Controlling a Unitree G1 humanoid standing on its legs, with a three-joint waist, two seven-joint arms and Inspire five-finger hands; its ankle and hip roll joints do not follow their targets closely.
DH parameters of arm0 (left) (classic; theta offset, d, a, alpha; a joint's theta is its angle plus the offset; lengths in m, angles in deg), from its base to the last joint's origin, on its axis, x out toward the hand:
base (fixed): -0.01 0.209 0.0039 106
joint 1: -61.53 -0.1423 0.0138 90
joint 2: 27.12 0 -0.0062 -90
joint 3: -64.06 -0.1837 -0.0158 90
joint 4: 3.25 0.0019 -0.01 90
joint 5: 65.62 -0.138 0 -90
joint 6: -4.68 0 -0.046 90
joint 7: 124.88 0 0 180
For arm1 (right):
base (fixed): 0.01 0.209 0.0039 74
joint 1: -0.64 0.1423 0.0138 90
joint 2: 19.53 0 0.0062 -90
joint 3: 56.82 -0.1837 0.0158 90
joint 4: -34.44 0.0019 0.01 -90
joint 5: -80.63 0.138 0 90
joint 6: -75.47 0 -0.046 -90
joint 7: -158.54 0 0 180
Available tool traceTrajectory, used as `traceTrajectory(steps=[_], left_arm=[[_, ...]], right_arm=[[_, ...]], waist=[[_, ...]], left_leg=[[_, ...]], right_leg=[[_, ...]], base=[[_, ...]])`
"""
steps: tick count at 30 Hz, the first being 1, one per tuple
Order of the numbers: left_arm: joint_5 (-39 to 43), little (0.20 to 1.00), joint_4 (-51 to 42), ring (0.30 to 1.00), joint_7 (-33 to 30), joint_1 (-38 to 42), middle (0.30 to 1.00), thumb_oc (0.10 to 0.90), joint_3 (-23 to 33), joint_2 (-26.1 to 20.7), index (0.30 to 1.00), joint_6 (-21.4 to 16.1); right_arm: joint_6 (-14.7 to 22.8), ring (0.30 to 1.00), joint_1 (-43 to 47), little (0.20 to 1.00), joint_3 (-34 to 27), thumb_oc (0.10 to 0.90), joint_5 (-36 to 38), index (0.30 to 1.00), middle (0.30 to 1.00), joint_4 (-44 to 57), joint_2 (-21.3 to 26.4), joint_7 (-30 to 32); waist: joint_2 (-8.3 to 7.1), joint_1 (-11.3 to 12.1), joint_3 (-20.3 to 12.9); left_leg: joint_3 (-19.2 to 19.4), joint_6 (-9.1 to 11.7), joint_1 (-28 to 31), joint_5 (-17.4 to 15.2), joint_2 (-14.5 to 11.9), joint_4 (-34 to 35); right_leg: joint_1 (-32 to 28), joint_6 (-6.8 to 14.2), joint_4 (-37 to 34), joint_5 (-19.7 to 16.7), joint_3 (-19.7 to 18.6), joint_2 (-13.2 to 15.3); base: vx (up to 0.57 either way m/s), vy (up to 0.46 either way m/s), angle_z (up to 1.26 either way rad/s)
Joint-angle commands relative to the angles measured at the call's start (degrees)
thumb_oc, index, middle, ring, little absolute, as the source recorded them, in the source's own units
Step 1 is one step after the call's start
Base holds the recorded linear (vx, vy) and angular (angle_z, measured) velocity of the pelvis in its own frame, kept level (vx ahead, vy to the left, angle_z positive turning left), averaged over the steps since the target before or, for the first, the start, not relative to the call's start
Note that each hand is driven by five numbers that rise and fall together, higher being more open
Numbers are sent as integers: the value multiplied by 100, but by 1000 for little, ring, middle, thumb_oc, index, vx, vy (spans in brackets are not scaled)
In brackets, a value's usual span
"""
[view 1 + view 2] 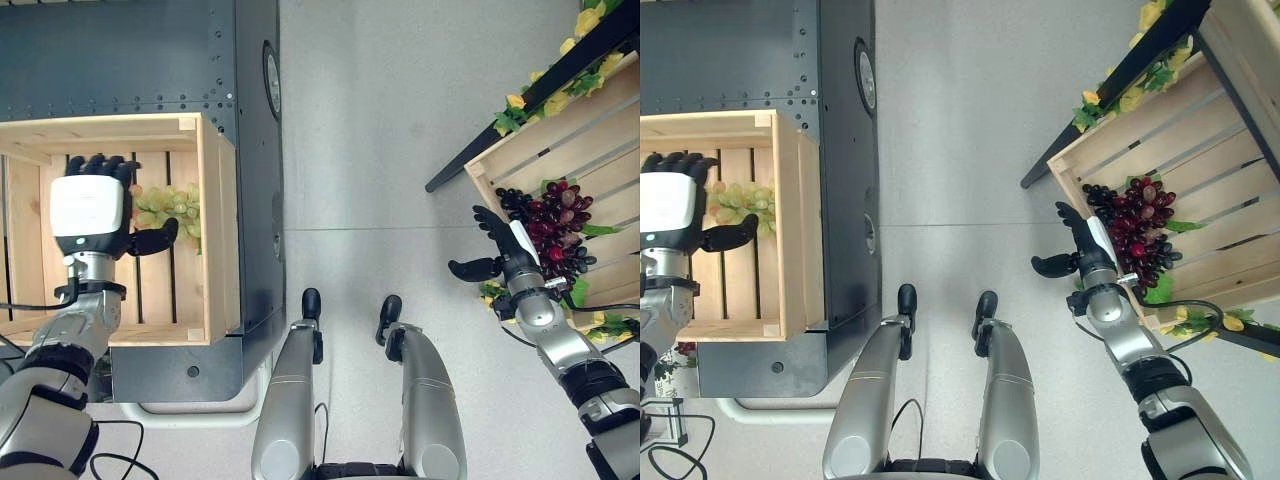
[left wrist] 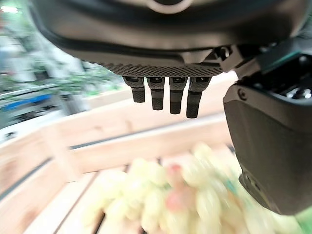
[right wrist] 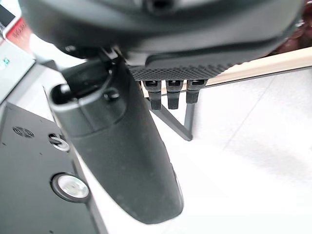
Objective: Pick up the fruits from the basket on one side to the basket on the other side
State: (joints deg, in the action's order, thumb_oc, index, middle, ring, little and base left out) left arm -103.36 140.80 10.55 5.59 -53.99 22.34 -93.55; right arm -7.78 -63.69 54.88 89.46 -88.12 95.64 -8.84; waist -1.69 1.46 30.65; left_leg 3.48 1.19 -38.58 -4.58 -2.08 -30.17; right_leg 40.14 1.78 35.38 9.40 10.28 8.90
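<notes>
A Unitree G1 stands between 2 wooden crates, one on each side. On the left, a light wooden crate (image 1: 215, 230) sits on a dark metal cabinet (image 1: 255, 150). A bunch of green grapes (image 1: 170, 208) lies on the crate's slatted floor, toward its far right part. The left hand (image 1: 92, 205) hangs over the crate just left of the grapes, its back to the head camera, fingers (image 2: 161, 92) pointing to the far side and held loosely straight, thumb (image 1: 155, 240) spread out to the right toward the fruit. In the left wrist view the fingertips hang free above the green grapes, which lie blurred beneath the palm; the hand grips nothing.

On the right, a second wooden crate (image 1: 570, 150) rests tilted on a black metal stand (image 1: 520, 110) trimmed with yellow flowers and green leaves (image 1: 520, 105). A bunch of dark red grapes (image 1: 555, 225) lies in its near left corner, with a green leaf (image 1: 598, 230) beside it. The right hand (image 1: 500, 250) sits at the crate's near left edge, close beside the red grapes, fingers stretched toward the far left and thumb (image 1: 470, 268) held out to the left. In the right wrist view its fingertips (image 3: 168, 95) point at the crate's wooden rim with grey floor (image 1: 380, 130) beyond; the hand is open and empty. Whether it touches the fruit cannot be told.
</notes>
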Motion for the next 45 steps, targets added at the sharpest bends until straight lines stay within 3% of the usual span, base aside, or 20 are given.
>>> traceTrajectory(steps=[1,14,20,24,33,37,39,40,41,42,45], left_arm=[[-196,900,1,900,-197,224,900,800,187,-536,900,57],[-443,900,162,900,-33,489,900,800,-318,-737,900,171],[-392,900,167,900,798,868,900,800,-582,-753,900,744],[-377,900,210,900,934,1098,900,800,-705,-813,900,1089],[-866,900,182,900,1377,1659,900,800,-1194,-877,900,947],[-884,900,214,900,2102,1902,900,800,-1563,-832,900,959],[-747,589,241,589,2049,1925,589,593,-1612,-825,589,827],[-693,526,257,526,1954,1946,526,551,-1627,-815,526,753],[-558,385,278,385,1787,2011,385,456,-1671,-788,385,598],[-504,300,302,300,1715,2072,300,400,-1689,-761,300,475],[-556,300,280,300,1390,2193,300,400,-1775,-734,300,-62]], right_arm=[[519,900,91,900,16,800,-112,900,900,242,554,-81],[561,900,262,900,140,800,127,900,900,192,643,-433],[596,900,232,900,104,800,200,900,900,256,692,-561],[607,900,233,900,131,800,348,900,900,264,686,-625],[813,900,286,900,197,800,555,900,900,154,624,-730],[841,900,388,900,236,800,640,900,900,258,630,-738],[821,900,431,900,267,800,681,900,900,271,641,-724],[817,900,450,900,278,800,697,900,900,260,641,-732],[794,900,487,900,304,800,754,900,900,245,642,-753],[803,900,498,900,306,800,788,900,900,211,638,-771],[887,900,485,900,298,800,833,900,900,98,602,-767]], waist=[[190,-74,-86],[195,-43,-86],[68,-74,-86],[-32,-90,-86],[-125,-97,-86],[-178,-126,-86],[-186,-134,-86],[-189,-139,-86],[-201,-145,-86],[-208,-150,-86],[-219,-151,-86]], left_leg=[[570,-273,226,-552,249,-159],[641,-287,34,-619,163,-313],[607,-277,-150,-625,127,-409],[611,-301,-284,-644,77,-475],[591,-322,-535,-700,43,-642],[566,-313,-691,-707,12,-707],[556,-305,-720,-705,7,-708],[555,-307,-735,-705,5,-714],[558,-312,-750,-706,-8,-727],[563,-316,-755,-708,-17,-735],[556,-308,-717,-726,-16,-747]], right_leg=[[-287,-140,-147,34,215,-252],[-83,-149,119,134,278,-167],[62,-133,186,102,332,-165],[162,-122,198,70,348,-180],[363,-97,321,49,391,-176],[499,-83,365,31,397,-187],[521,-87,363,35,393,-203],[538,-89,375,37,387,-209],[557,-96,398,46,386,-212],[562,-101,414,57,389,-209],[517,-107,426,80,385,-224]], base=[[-19,66,3],[-8,37,6],[-1,17,4],[-1,4,3],[-5,4,3],[0,0,0],[0,0,0],[0,0,0],[0,0,0],[0,0,0],[-4,-12,0]])
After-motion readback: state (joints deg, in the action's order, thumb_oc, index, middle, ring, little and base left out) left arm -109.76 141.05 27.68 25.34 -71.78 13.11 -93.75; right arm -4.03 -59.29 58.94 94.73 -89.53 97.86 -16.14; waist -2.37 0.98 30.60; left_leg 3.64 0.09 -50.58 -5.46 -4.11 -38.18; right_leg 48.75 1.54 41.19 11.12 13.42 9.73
